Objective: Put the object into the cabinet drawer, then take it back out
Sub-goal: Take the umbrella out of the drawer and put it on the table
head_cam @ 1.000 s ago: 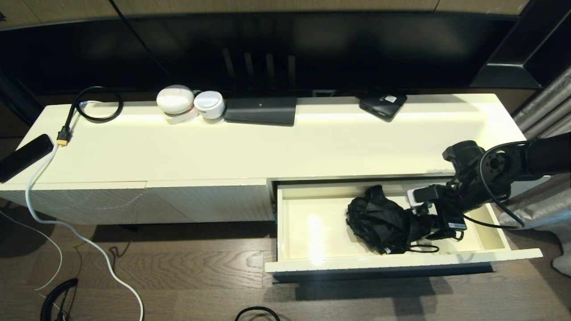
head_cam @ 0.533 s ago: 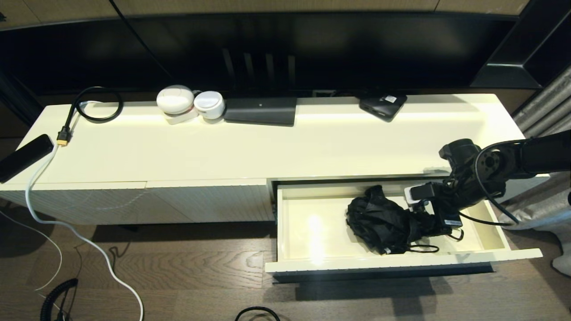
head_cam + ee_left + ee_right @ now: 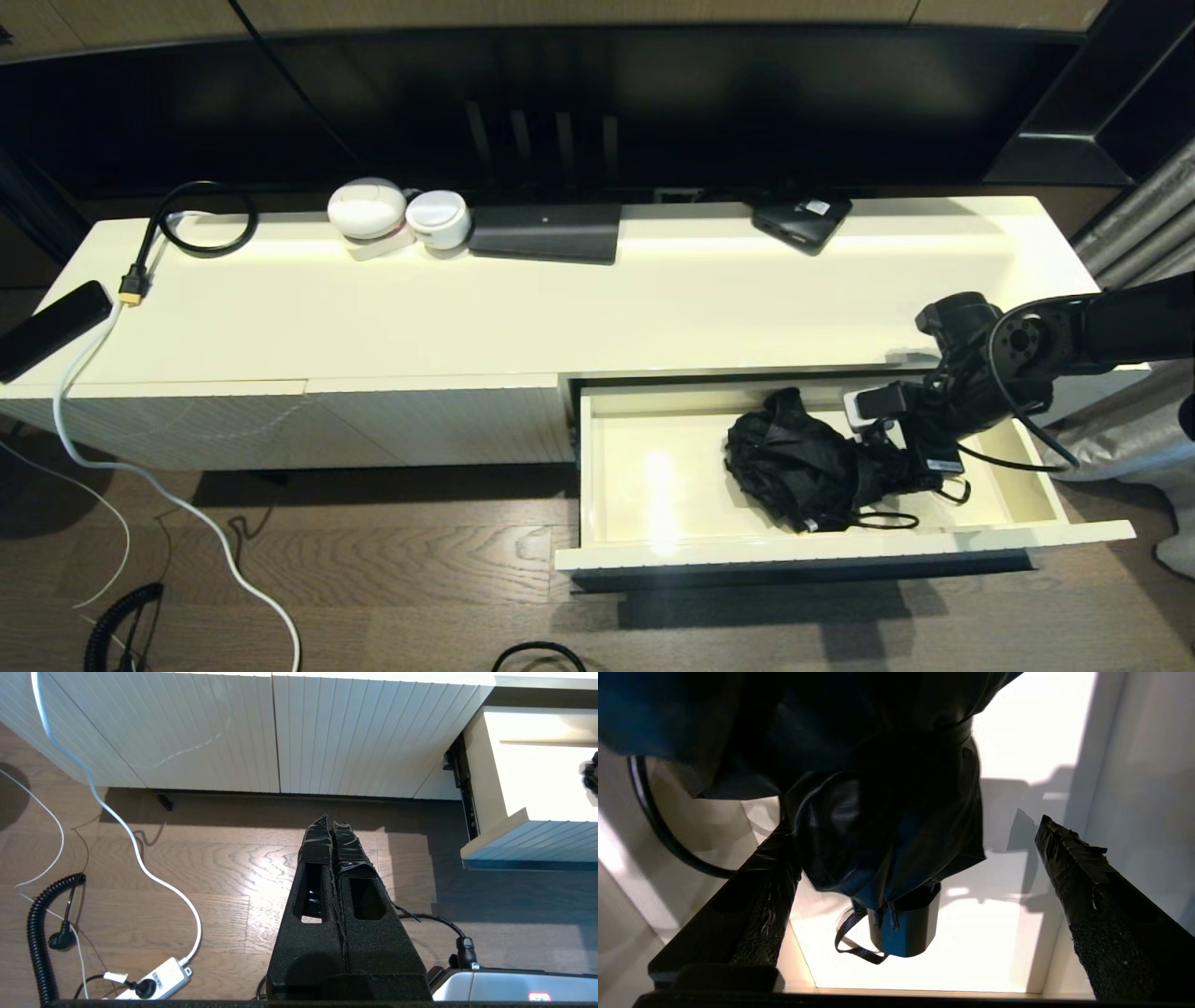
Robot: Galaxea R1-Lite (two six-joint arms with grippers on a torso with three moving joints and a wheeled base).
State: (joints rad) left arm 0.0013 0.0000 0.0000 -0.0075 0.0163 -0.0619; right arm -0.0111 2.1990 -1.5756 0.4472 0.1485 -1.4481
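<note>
The folded black umbrella [image 3: 803,467] lies on the floor of the open cabinet drawer [image 3: 653,551], in its right half, with its stubby handle [image 3: 903,926] and wrist strap pointing toward the right end. So the first half of the job looks done: the object is inside the drawer and resting on the cream bottom, not lifted. The right gripper [image 3: 915,868] is down inside the drawer at the umbrella's handle end, its fingers [image 3: 1069,868] spread wide on either side of the bundled fabric; one finger seems to brush the cloth, the other stands clear of it, and nothing is clamped. Whether this is a release or the lead-in to a fresh grasp cannot be judged from here. What remains is taking the umbrella back out: closing on the handle end and lifting it clear of the drawer walls. The left gripper [image 3: 332,833] hangs parked over the wooden floor, in front of the ribbed cabinet panels [image 3: 261,732], its fingers pressed together and empty.
</note>
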